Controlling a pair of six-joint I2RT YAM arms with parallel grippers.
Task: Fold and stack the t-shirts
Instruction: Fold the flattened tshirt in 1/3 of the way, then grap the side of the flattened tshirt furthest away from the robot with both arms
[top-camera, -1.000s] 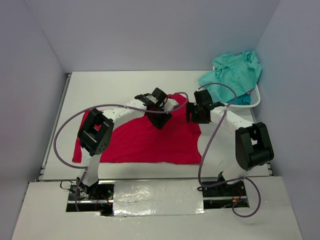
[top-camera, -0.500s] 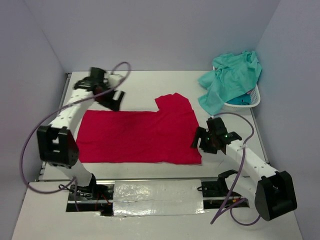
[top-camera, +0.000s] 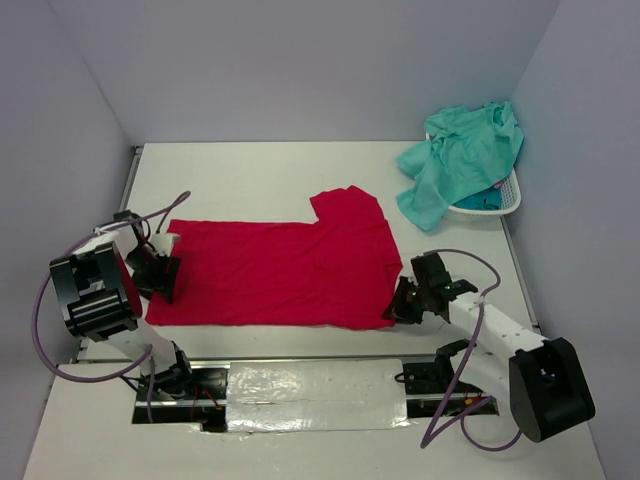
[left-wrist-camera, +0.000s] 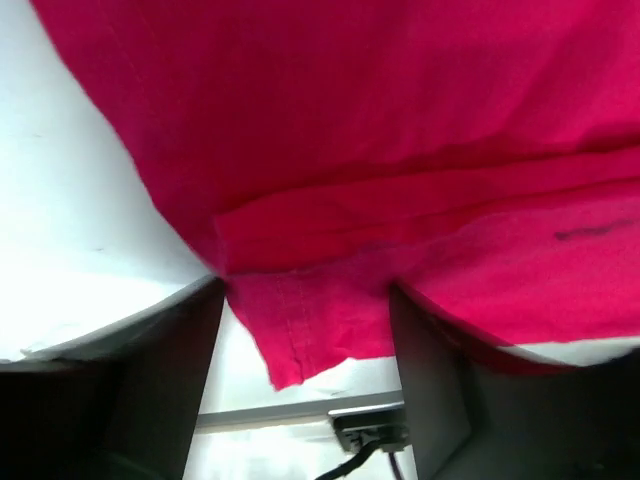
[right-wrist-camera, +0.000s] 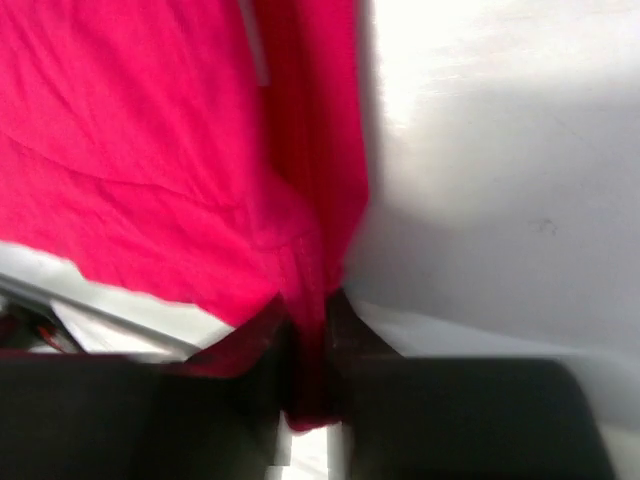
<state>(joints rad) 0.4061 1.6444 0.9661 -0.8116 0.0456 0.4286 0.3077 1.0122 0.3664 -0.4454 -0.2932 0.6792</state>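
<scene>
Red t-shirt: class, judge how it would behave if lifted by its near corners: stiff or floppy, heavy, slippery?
Probably floppy: the red t-shirt lies flat with soft creases, and its edge bunches where the right gripper pinches it. Likely light, being thin cloth, so it should sag between held corners. Probably not slippery: its surface looks matte.

No readable text, label, brand, number or sign showed in any view. Crimson red shirt (top-camera: 280, 270) was plain and carried no print. Short dark streak on its cloth in left wrist view could not be read as lettering.
</scene>
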